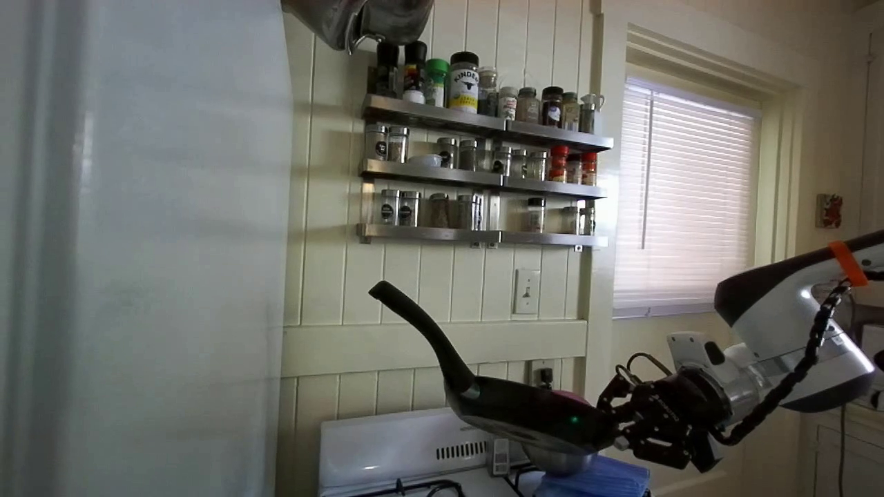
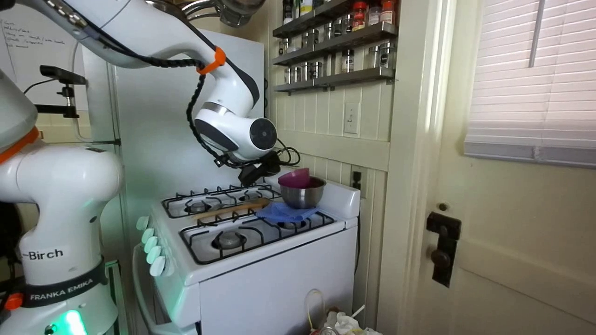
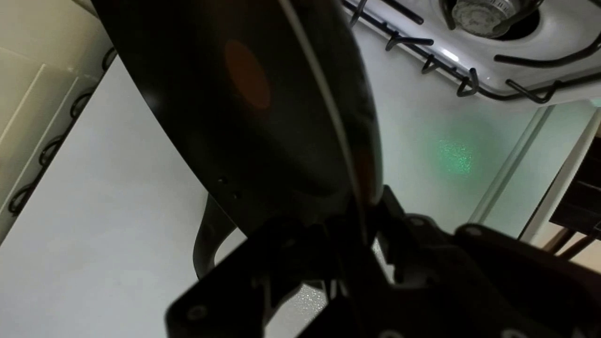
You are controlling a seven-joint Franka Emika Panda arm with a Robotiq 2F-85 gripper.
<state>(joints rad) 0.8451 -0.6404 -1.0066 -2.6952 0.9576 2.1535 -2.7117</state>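
- The tall white appliance [image 2: 153,111] stands beside the stove [image 2: 288,274]; I take the pale surface [image 3: 117,202] in my wrist view to be its flank.
- My arm [image 2: 153,32], the sole arm on site, arches over the stove.
- The black pan [image 1: 525,414] is, in my judgement, raised above the stove, directly ahead of my gripper [image 1: 615,422]. Its long axis runs from the edge I hold, across the body, to the handle [image 1: 431,331], which rises steeply from the far end. The handle therefore lies away from my grip, with the pan's body between.
- My gripper is clenched on the pan's near edge; the contact itself is too dark in the wrist view to inspect closely.
- The wooden implement [image 2: 231,209] lies on the stove, one end near the blue cloth [image 2: 286,213].
- The blue cloth lies folded under the metal bowl [image 2: 302,196]; in an exterior view the pan blocks part of that bowl.
- The pink bowl [image 2: 293,178] rests tilted inside the metal bowl.
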